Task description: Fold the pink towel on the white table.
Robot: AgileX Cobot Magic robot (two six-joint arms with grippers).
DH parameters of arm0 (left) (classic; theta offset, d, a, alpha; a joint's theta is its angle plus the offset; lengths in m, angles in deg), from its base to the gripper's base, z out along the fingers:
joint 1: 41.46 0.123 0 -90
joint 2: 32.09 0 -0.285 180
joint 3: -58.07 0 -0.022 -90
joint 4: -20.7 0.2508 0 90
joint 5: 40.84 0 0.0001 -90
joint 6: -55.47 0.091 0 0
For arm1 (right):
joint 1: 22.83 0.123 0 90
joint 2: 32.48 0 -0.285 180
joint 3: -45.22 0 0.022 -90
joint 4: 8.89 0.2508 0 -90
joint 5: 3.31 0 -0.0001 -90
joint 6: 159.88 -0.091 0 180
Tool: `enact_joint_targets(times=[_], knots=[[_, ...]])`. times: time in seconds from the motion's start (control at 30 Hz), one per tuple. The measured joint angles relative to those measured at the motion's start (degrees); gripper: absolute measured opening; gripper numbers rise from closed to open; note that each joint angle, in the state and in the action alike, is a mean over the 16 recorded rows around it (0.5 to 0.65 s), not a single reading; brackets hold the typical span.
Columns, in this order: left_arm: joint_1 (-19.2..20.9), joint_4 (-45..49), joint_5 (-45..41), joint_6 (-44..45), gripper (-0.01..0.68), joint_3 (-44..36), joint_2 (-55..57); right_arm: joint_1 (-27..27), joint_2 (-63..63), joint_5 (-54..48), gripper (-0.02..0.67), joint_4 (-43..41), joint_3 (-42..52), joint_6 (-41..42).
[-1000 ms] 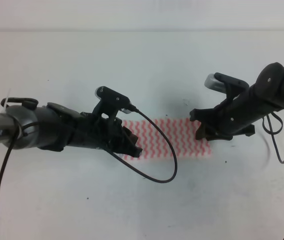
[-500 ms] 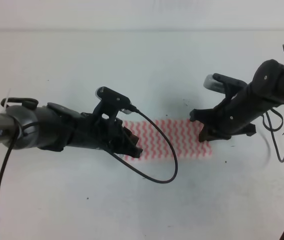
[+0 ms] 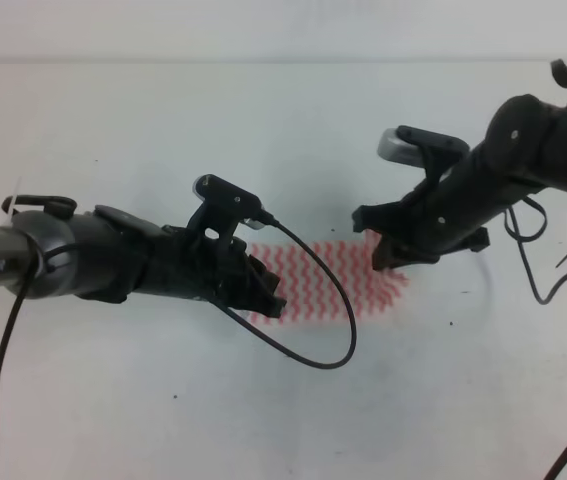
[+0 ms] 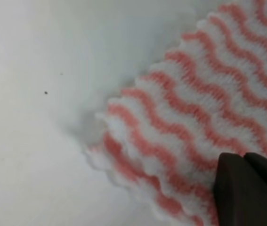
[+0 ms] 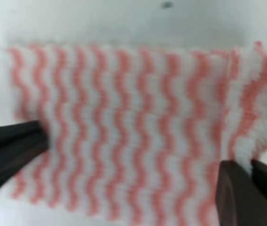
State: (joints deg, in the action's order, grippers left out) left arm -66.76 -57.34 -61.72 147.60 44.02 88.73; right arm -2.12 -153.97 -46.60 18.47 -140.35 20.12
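Note:
The pink towel [image 3: 315, 282], striped in pink-and-white zigzags, lies mid-table on the white table [image 3: 143, 130]. My left gripper [image 3: 269, 296] sits at the towel's left end, its dark fingers [image 4: 246, 188] pressed together on the cloth near a corner. At the right end, my right gripper [image 3: 383, 256] is shut on the towel's edge and holds it raised off the table. In the right wrist view the towel [image 5: 124, 132] spreads flat, with its right edge curled up at the fingers [image 5: 237, 188]. The left gripper [image 5: 11, 146] shows at the far end.
A black cable [image 3: 328, 320] loops from the left arm over the towel and the table in front of it. More cables [image 3: 543, 270] hang from the right arm. Tiny dark specks [image 3: 450, 322] dot the table.
My right gripper has moved left and up, carrying the towel's right end with it, so the towel now looks shorter. The left arm has stayed put.

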Motion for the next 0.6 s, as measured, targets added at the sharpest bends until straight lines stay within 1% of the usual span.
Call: enact_joint_targets(times=[0.27, 0.6], knots=[[0.0, 0.1, -0.5, 0.3, -0.005, 0.0, -0.1, 2.9, 0.0, 1.4, -0.016, 0.7, -1.8, 0.0], [0.5, 0.8, -1.6, 0.6, -0.005, -0.1, -4.0, 3.7, -1.0, 2.2, -0.016, 1.3, -2.7, 0.0]])
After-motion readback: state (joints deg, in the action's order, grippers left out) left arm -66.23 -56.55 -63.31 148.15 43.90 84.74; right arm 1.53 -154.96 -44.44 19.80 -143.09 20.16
